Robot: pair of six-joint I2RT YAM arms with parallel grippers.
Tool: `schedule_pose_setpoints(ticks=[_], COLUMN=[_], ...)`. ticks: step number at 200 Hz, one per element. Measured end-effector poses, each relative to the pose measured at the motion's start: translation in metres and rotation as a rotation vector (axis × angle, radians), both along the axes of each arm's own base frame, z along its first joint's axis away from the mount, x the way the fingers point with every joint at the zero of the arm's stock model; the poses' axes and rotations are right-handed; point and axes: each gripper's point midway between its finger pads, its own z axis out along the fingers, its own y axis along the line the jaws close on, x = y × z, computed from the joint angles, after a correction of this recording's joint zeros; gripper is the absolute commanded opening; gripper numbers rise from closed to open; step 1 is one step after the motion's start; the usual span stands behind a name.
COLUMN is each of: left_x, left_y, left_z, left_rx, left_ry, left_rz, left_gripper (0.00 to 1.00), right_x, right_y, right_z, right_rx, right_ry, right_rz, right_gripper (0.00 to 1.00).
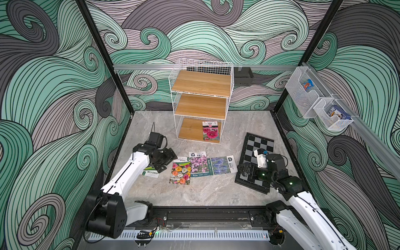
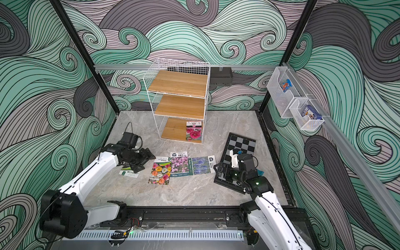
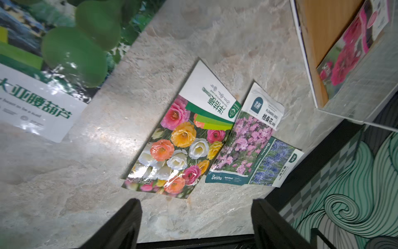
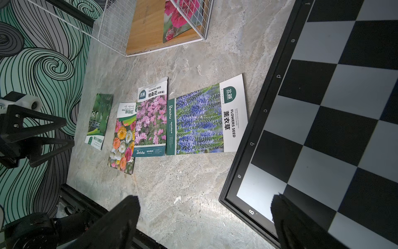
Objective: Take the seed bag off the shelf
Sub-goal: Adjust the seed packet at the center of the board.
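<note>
Seed bag (image 1: 211,131) on the lowest board of the shelf (image 1: 201,83); left jaws and right jaws spread, gripping nothing.
I find it mid-frame in both top views, at the board's right end, its lettering too small to read. My left arm hides most of the green packet (image 1: 149,173), left of centre. The lavender packet (image 4: 200,120) reads "FLOWERS SEED" and "Beishu".

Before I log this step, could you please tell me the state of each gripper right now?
Left gripper: open, holding nothing.
Right gripper: open, holding nothing.
</note>
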Motion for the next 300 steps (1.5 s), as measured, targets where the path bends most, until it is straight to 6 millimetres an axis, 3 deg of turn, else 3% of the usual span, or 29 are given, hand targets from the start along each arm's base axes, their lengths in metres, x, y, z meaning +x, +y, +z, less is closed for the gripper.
schedule_pose_setpoints(ticks=[28,62,114,161,202,227,300], left_x=[0.021,0.044,0.043,0.039,0.039,0.024,0.028], left_y=[-0.027,-0.045,-0.042,-0.040,-0.038,-0.028,-0.018], left_z=[-0.001,-0.010,-0.029,-0.050,-0.079,-0.101,-0.103], left_rx=[0.088,0.208,0.296,0.342,0.370,0.381,0.437], left_ry=[0.016,0.012,-0.024,-0.034,0.025,0.082,0.109], left_rz=[-0.141,-0.344,-0.624,-0.755,-0.749,-0.695,-0.529], left_gripper=[0.83,0.80,0.79,0.79,0.79,0.79,0.76], right_x=[0.000,-0.001,-0.001,0.001,0.001,0.002,0.006], right_y=[0.000,0.000,-0.001,-0.002,-0.003,-0.004,-0.005], right_z=[0.001,0.004,0.006,0.002,-0.003,-0.006,-0.008], right_rx=[0.007,0.016,0.021,0.008,-0.004,-0.013,-0.039], right_ry=[0.001,-0.010,-0.015,0.001,0.021,0.028,0.034], right_rz=[-0.008,-0.016,-0.028,-0.035,-0.038,-0.036,-0.032], right_gripper=[0.99,0.99,0.99,0.99,0.99,0.99,0.99])
